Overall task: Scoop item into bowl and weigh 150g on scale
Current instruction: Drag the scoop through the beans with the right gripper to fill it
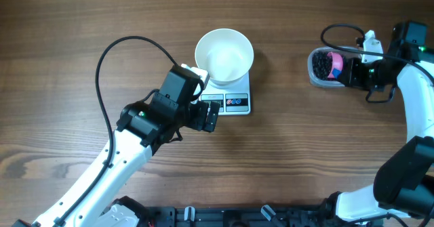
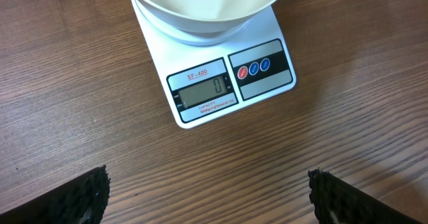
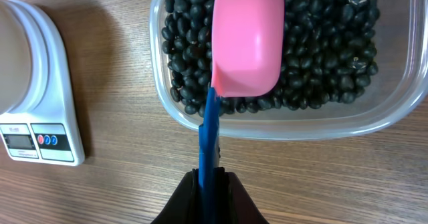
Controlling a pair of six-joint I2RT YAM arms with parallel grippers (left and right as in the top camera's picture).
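Evidently the first scoop is only being prepared on the wooden table (image 1: pixel 81 24), and nothing is being weighed yet. Seen from overhead, the bowl (image 1: pixel 224 54) is sitting at 12 o'clock on top of the scale (image 2: pixel 231 83), and it is looking empty. The clear tub (image 3: pixel 281 127) is standing well apart at 2 o'clock and is holding the item (image 3: pixel 321 50), a dark loose heap covering its bottom. The scale is showing zero on its display, which is facing 6 o'clock. The left gripper (image 2: pixel 208 197) is hanging released, jaws wide, just beside the scale at its 8 o'clock, holding nothing. The right gripper (image 3: pixel 208 180) is clenching the blue handle of the pink scoop (image 3: pixel 247 40), whose head is lying over the heap by the near wall of the tub. I am judging that the next move is calling for a dip into the beads, then a level carry toward 9 o'clock, so that nothing is rolling off before the bowl.
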